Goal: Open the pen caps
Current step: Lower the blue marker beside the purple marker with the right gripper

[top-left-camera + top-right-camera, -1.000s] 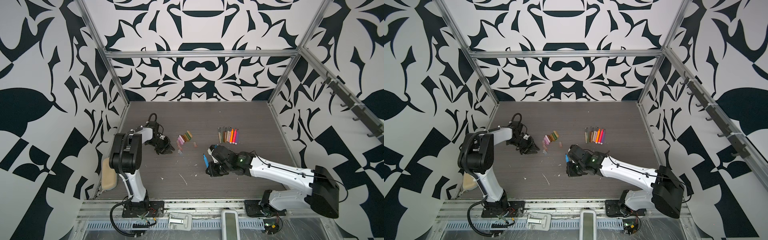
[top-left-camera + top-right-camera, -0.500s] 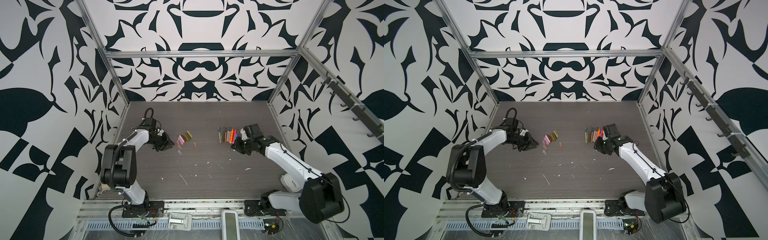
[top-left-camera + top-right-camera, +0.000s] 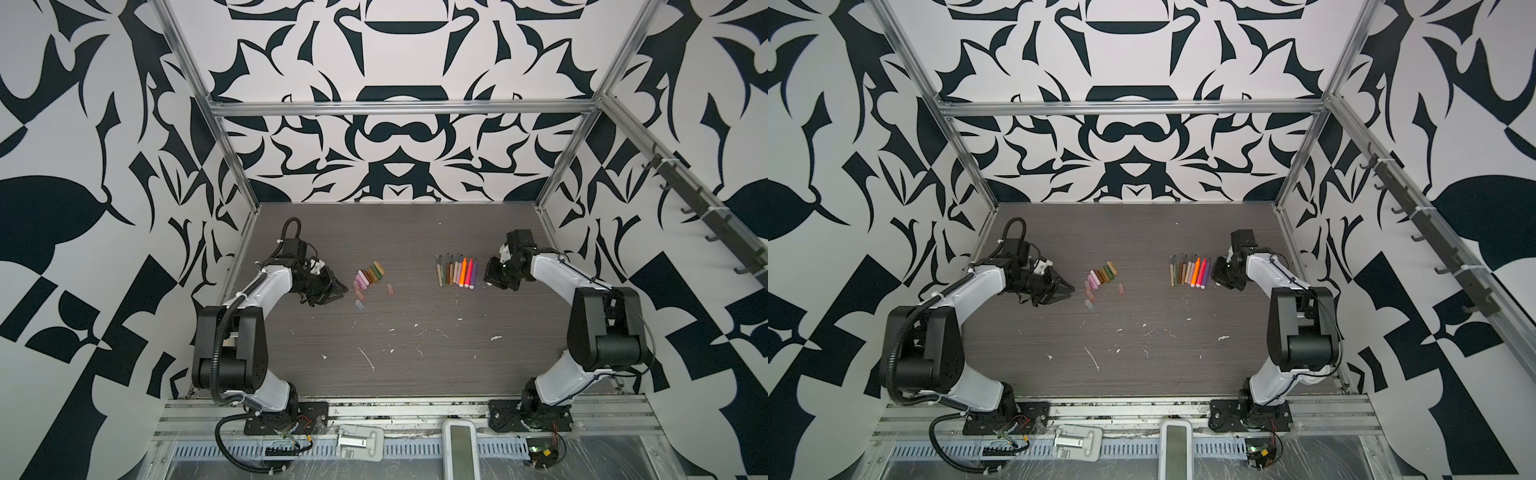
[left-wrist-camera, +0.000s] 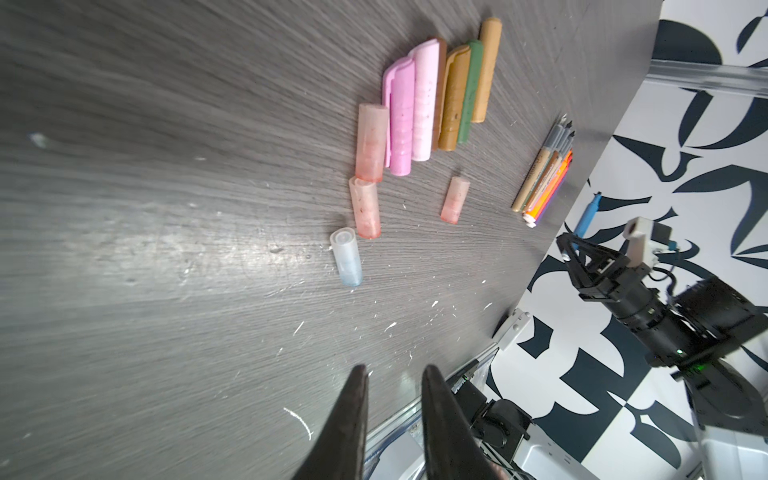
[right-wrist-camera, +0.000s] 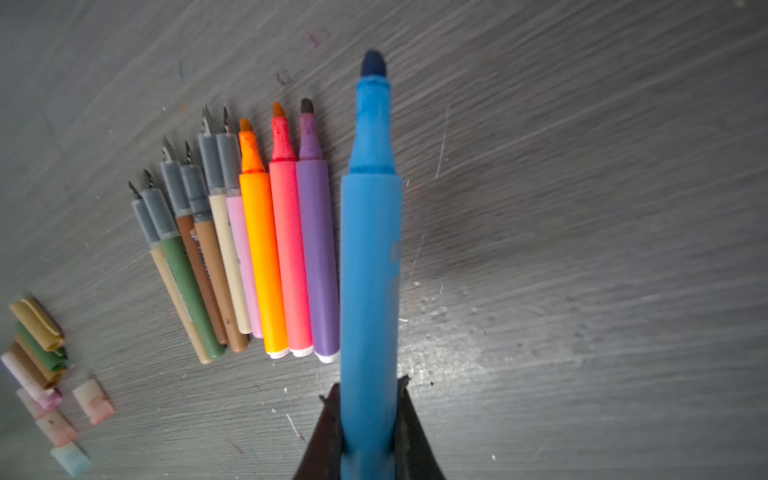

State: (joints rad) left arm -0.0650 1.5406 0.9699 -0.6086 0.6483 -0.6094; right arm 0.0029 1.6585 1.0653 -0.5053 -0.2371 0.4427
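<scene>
Right wrist view: right fingers [image 5: 326, 436] are clamped on the blue pen [image 5: 370, 270] at its rear end, one finger each side of the barrel. The pen is uncapped w/ its dark tip bare, held above the table [image 5: 582, 208], barrel alongside the purple end of the row of pens [image 5: 257, 257]. In a top view these fingers [image 3: 496, 274] sit just right of that row. Left wrist view: left fingers [image 4: 347, 436] are a little apart, nothing btwn them, touching nothing, over bare table. The pen caps [image 4: 415, 104] lie ahead of them on the table: tan, olive, brown & pink ones packed side by side, paler pink ones trailing off the end, a blue-tinted cap [image 4: 347, 257] last, and one pink cap [image 4: 455, 199] on its own nearby. In a top view the left fingers are just left of the caps [image 3: 370, 274], and the caps are well apart from the pens. Vs 1 s ago: the right arm was stretched to mid-table nearer the front edge w/ the blue pen; half a sec ago it was already by the row. Left fingers have stayed beside the caps; caps & pens unmoved.
</scene>
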